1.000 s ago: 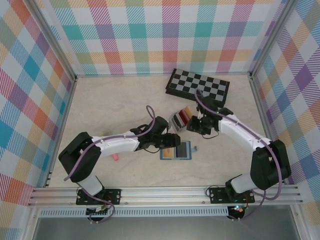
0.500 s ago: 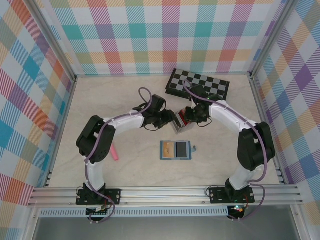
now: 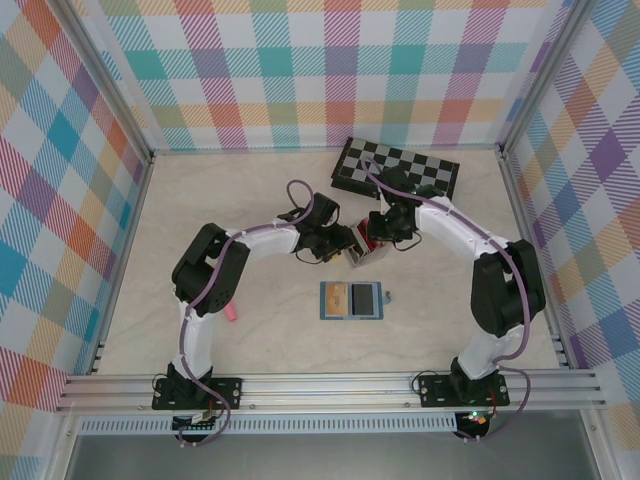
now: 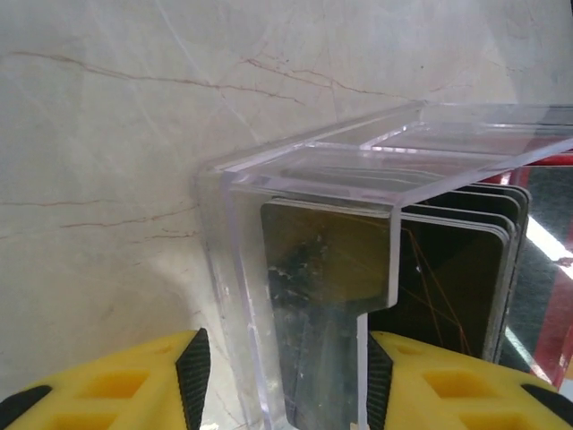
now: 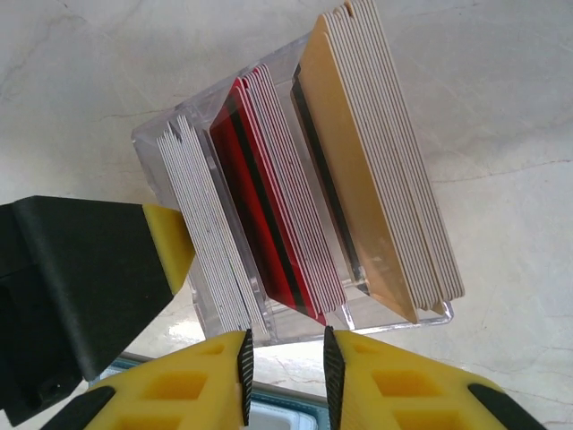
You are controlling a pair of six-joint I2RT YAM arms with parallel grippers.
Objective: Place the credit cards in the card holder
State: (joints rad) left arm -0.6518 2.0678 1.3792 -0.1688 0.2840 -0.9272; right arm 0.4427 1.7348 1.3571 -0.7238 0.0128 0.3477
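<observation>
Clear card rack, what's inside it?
The clear rack holds three upright stacks: a white stack, a red stack, a yellow-tan stack. Front cards cover the faces of those behind.

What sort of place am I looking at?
Probably a robot test booth: colourful plaid wall panels enclose a pale marbled tabletop, with a white left arm and right arm bolted to a silver aluminium rail.

Pretty clearly a robot lab rig: plaid walls boxing in a marble-look table, aluminium rail along the bottom edge.
</observation>
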